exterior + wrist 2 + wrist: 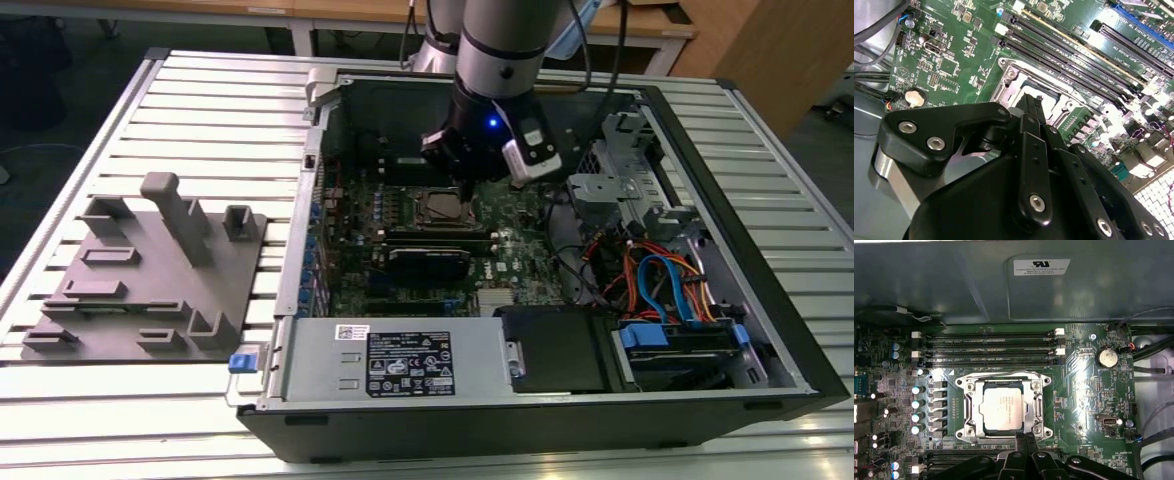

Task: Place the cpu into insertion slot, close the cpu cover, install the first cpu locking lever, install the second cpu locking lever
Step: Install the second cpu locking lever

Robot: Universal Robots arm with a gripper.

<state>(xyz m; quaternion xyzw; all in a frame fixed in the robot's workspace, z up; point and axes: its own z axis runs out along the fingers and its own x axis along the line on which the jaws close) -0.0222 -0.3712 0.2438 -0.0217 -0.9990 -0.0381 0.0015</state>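
The cpu [1002, 407], a silver-grey square chip, lies flat in the insertion slot [966, 432] on the green board. The cpu cover [973, 407], a silver frame, lies down over the chip's edges. A thin wire lever [999, 373] runs along the frame's side towards the memory slots. My gripper [1026, 436] hovers just off the opposite side of the socket, fingers pressed together and holding nothing. In the second wrist view the black fingers [1030, 107] point down at the socket's metal frame [1009, 75]. In the exterior view my gripper [470, 178] hangs inside the case above the socket [441, 207].
Long black memory slots [989, 347] lie beside the socket. A black block [430, 262] sits on the board near it. The silver power supply [387, 360] fills the near case edge, with coloured cables [667, 285] on the exterior view's right. A grey fixture [147, 270] stands outside the case.
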